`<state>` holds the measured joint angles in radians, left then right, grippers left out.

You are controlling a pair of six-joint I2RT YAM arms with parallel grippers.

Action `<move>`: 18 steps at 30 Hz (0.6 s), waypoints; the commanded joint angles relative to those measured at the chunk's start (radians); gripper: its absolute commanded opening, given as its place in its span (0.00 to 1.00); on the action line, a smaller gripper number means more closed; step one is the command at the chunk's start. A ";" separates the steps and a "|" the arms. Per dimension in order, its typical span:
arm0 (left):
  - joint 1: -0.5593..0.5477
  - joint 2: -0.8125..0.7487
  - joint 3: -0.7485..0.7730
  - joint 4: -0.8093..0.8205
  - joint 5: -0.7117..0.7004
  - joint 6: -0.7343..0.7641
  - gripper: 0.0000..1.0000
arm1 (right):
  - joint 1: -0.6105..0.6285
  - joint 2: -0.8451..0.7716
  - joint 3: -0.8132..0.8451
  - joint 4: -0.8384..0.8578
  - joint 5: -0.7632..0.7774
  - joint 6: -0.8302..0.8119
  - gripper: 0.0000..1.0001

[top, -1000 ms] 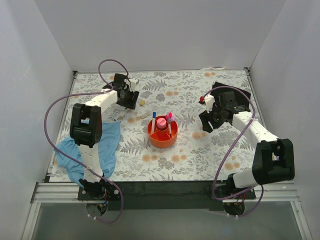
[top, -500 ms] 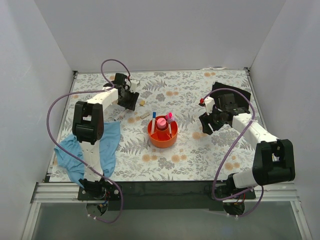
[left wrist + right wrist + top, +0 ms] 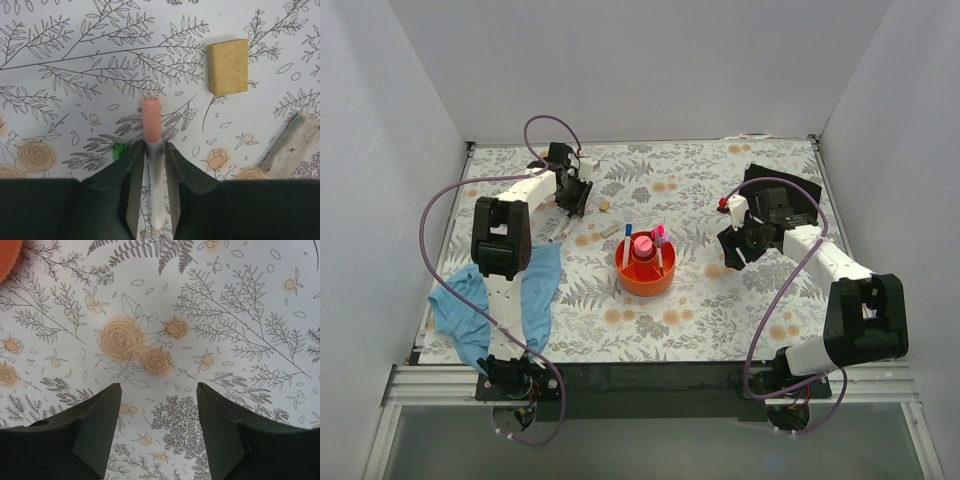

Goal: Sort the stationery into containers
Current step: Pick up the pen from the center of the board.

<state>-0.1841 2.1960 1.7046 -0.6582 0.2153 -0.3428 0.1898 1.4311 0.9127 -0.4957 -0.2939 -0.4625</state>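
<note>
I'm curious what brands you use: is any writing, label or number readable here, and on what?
On the pen in the left gripper: blue print along its white barrel, too small and blurred to read.
On the orange organizer, tan blocks, cloth: no writing visible.

1. Bright, even light fills the top view; the floral table cover (image 3: 700, 300) shows no glare.
2. The orange desk organizer (image 3: 645, 274) casts only a faint, soft shadow at its base.
3. Left wrist view: the peach-capped pen (image 3: 151, 120) is crisp; the dark left gripper (image 3: 151, 148) looks slightly soft.
4. Right wrist view: the floral print is sharp; the right gripper (image 3: 159, 386) is dark and nearly featureless.
</note>
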 commanded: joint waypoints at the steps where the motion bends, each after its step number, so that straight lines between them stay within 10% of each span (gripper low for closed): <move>1: 0.002 0.010 -0.002 -0.095 0.053 0.041 0.20 | -0.006 0.008 0.034 0.022 -0.010 0.005 0.71; 10: 0.008 -0.059 -0.008 -0.212 0.157 0.010 0.00 | -0.006 0.018 0.052 0.020 -0.010 0.002 0.70; 18: -0.034 -0.508 -0.206 0.217 0.181 -0.280 0.00 | -0.006 0.003 0.068 0.017 0.001 0.004 0.70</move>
<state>-0.1822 2.0083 1.5829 -0.7044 0.3553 -0.4488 0.1898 1.4490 0.9466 -0.4950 -0.2901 -0.4629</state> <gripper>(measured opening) 0.158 0.697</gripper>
